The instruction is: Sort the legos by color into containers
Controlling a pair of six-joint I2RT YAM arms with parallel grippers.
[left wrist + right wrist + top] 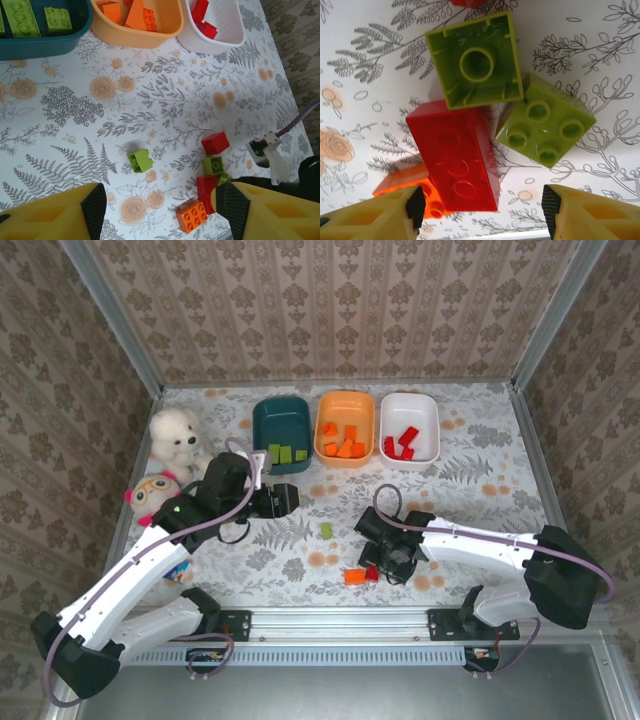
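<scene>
Desk (480, 480) floral-print w/ damask walls (330, 310) in top view; right wrist view: green lego (475, 60) upturned, hollow. Left gripper (160, 202) & right gripper (482, 205) spread.

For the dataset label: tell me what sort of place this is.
Probably a lab robot cell: a floral-print tabletop fenced by damask-wallpapered panels on metal posts, two white robot arms bolted to a grey metal rail, and plastic tubs, dark teal, orange and white, holding colour-sorted plastic bricks.

Hidden and cropped bricks
Right wrist view: the orange brick (397, 186) is partly hidden by the red brick (455, 155); a second red piece (467, 2) is cut by the top edge, its shape unreadable.
</scene>
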